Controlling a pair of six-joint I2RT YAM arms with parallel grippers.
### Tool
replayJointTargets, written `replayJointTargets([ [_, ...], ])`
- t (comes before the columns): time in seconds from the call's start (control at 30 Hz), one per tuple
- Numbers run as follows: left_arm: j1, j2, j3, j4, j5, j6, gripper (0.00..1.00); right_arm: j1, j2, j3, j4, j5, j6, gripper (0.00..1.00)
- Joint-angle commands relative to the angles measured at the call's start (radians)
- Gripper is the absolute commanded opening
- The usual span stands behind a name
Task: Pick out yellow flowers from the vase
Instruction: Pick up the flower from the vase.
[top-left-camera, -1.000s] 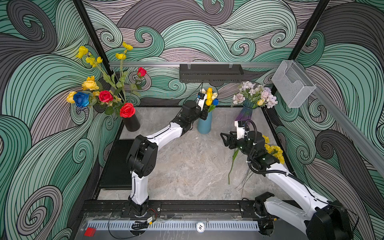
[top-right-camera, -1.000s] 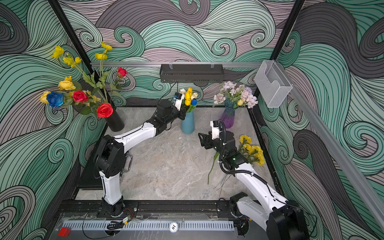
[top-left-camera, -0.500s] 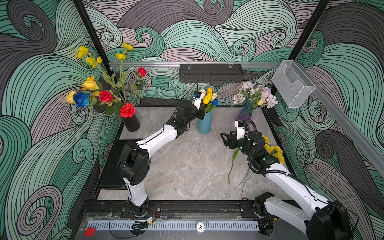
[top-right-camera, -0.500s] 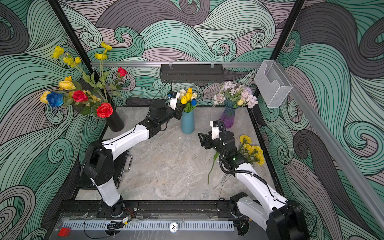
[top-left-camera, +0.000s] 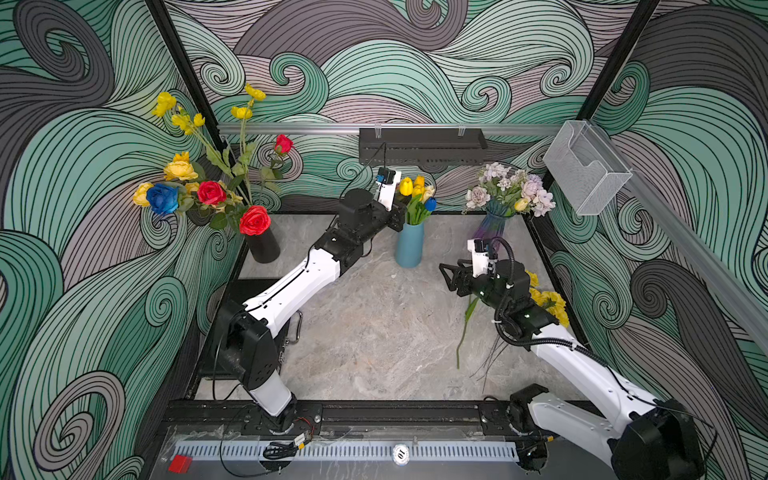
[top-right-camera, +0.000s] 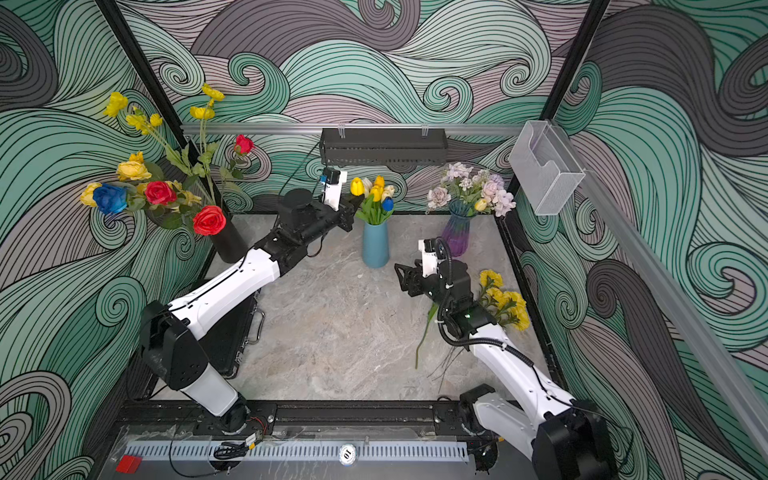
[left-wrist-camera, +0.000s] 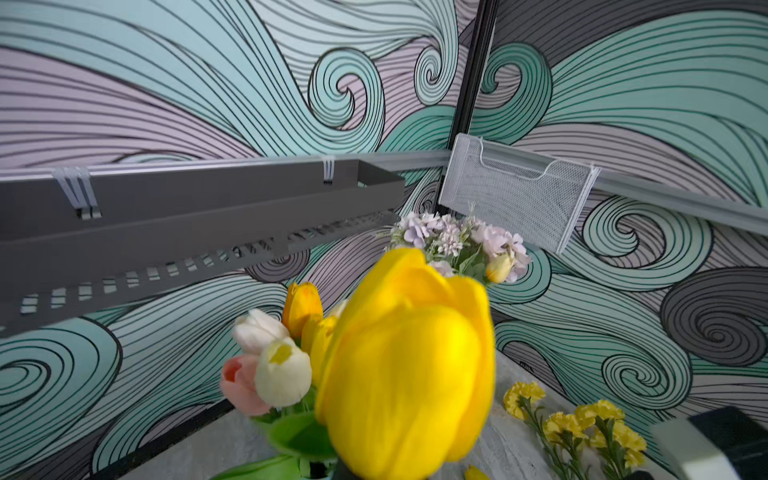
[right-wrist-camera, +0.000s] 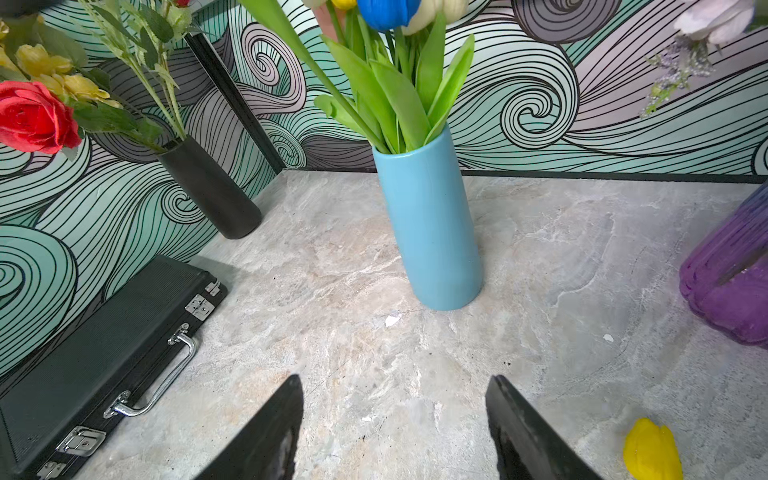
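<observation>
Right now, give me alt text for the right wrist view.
A blue vase of tulips stands upright on the marble table, straight ahead of the right arm's open, empty fingers. Also in view: a black vase with a red rose, a black case, a purple vase, and a loose yellow bloom lying near the fingers.

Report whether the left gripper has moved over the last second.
Yes. The left gripper has moved mostly upward, near the tulips in the blue vase.
</observation>
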Motion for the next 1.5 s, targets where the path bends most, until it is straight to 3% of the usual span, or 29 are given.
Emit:
replayJointTargets([
  [0.0, -0.011, -0.068, 0.082, -0.121, 0.016, 0.007, 0.04, 0.021, -0.008, 0.034, 0.050, -0.024, -0.071, 0.69],
  [0.43, -0.011, -0.273, 0.150, -0.506, 0.084, -0.011, 0.03, 0.136, -0.012, 0.085, 0.122, -0.116, -0.280, 0.68],
  [0.87, -0.011, -0.303, 0.021, -0.520, 0.324, -0.126, 0.03, 0.233, 0.094, 0.195, 0.063, -0.153, -0.318, 0.60],
  [1.1, -0.012, -0.297, -0.015, -0.507, 0.331, -0.146, 0.03, 0.264, 0.136, 0.223, 0.010, -0.198, -0.315, 0.29],
  [1.23, -0.012, -0.289, -0.020, -0.532, 0.308, -0.142, 0.06, 0.271, 0.140, 0.227, -0.013, -0.202, -0.297, 0.04],
  [1.33, -0.012, -0.289, -0.038, -0.539, 0.254, -0.162, 0.10, 0.273, 0.138, 0.222, -0.017, -0.191, -0.270, 0.02],
  [1.47, -0.012, -0.331, -0.126, -0.500, 0.122, -0.175, 0.25, 0.272, 0.137, 0.222, -0.036, -0.162, -0.217, 0.00],
])
